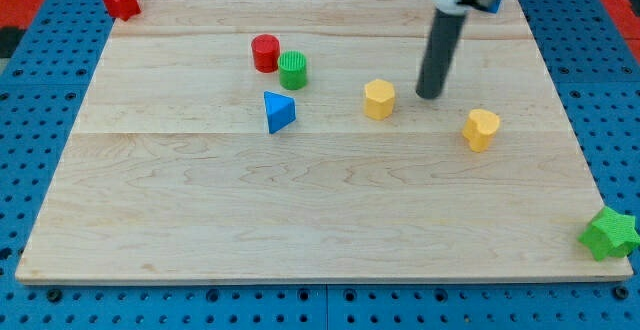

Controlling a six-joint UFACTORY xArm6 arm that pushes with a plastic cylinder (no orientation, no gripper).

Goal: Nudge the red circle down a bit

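The red circle [265,52] is a short red cylinder at the upper middle-left of the wooden board [300,220]. A green circle [293,70] touches it at its lower right. My tip [430,95] is far to the right of the red circle, just right of a yellow hexagon block [379,99]. The dark rod rises from the tip toward the view's top.
A blue triangle [279,111] lies below the green circle. A second yellow block [481,129] sits right of my tip. A red block [121,1] is at the board's top left corner. A green star [609,233] is at the bottom right corner.
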